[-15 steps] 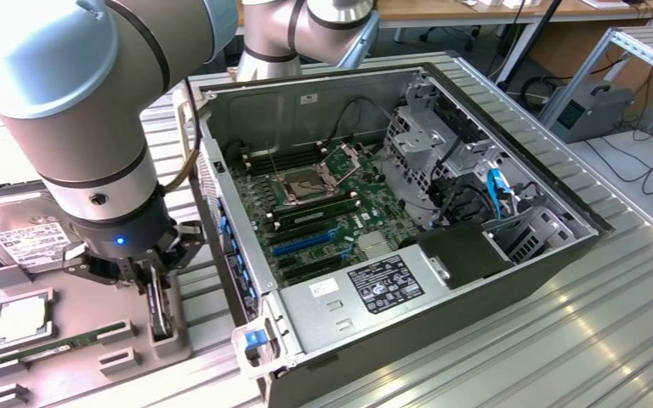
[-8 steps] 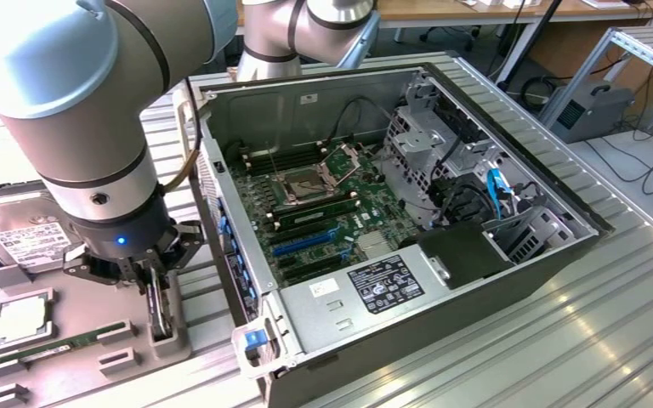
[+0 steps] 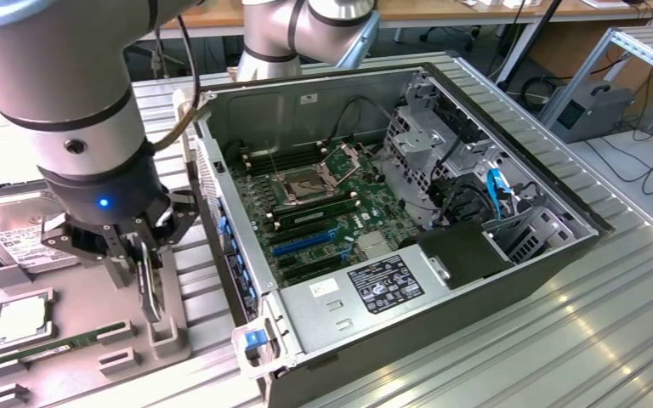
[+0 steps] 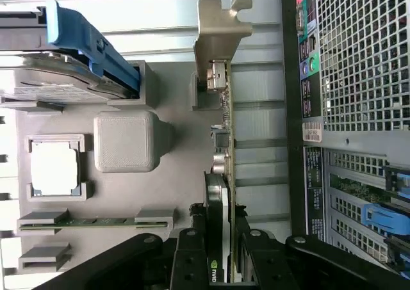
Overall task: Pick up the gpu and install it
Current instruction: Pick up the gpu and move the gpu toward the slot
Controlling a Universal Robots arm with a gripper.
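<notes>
Pickup is in hand: the tool (image 4: 221, 255) is clamped on the gpu (image 4: 224, 155), which stands on edge in its slot of the grey tray (image 3: 77, 297), on the exterior view's left of the open computer case (image 3: 417, 331). Lifting calls for a straight pull clear of the slot's posts. The case wall stands just beside, with the memory stick (image 3: 54, 347) near.

Silver-grey UR arm (image 3: 65, 85) w/ black cable (image 3: 190, 85), blue LED (image 3: 103, 202) on black wrist, black linkage claw (image 3: 145, 274)

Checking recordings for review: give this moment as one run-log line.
gripper: shut on gpu | gpu: upright in parts tray slot | computer case: open, gpu not installed
</notes>
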